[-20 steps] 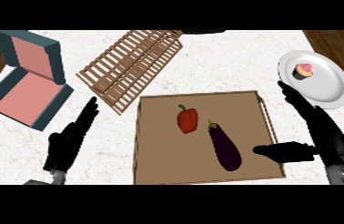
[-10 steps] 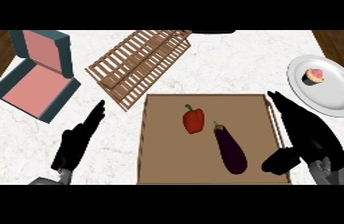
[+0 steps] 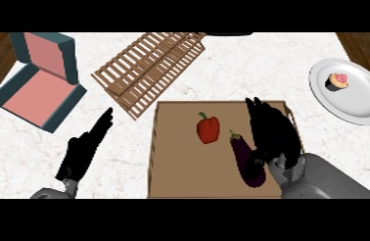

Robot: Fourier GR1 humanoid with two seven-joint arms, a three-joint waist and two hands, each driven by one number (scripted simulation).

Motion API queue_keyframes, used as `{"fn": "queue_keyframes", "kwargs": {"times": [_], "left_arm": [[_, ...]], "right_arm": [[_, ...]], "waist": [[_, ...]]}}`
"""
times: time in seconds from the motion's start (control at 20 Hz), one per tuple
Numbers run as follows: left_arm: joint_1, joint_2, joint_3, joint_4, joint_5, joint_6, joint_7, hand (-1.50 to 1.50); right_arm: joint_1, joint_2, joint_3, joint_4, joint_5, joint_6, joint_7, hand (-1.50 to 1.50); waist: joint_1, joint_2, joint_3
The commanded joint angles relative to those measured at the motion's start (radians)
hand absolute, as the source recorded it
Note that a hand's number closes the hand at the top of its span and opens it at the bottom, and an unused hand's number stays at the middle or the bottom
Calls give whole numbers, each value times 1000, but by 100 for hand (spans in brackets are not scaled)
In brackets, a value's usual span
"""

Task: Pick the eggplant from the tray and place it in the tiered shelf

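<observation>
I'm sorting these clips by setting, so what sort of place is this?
Most likely a kitchen counter: a pale marbled countertop holds a wooden tray with an eggplant and a red pepper, and a white plate with a small cupcake sits at the right.

The robot's right hand [image 3: 273, 131] is matte black from wrist to tip, its long slim fingers [image 3: 259, 112] tapering to narrow ends, its thumb [image 3: 258, 161] shorter and blunter. It joins a smooth, rounded grey forearm [image 3: 327, 180] through a paler grey wrist piece. The left hand [image 3: 81, 153] is the same plain black, slender, with pointed fingertips [image 3: 107, 114]. Only a small patch of its grey forearm [image 3: 51, 193] shows. No cables, screws or markings can be made out.
</observation>
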Motion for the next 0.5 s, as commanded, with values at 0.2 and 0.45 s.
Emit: {"fn": "queue_keyframes", "kwargs": {"times": [0.2, 0.45], "left_arm": [[24, 4, 18, 19, 1, -13, -30, 0], [4, -22, 16, 12, -15, 14, -5, 0]], "right_arm": [[-57, 221, 30, 222, 38, 75, 279, -150], [-97, 300, 0, 312, 81, 111, 279, -150]], "waist": [[-13, -3, 1], [-24, -6, 2]]}}
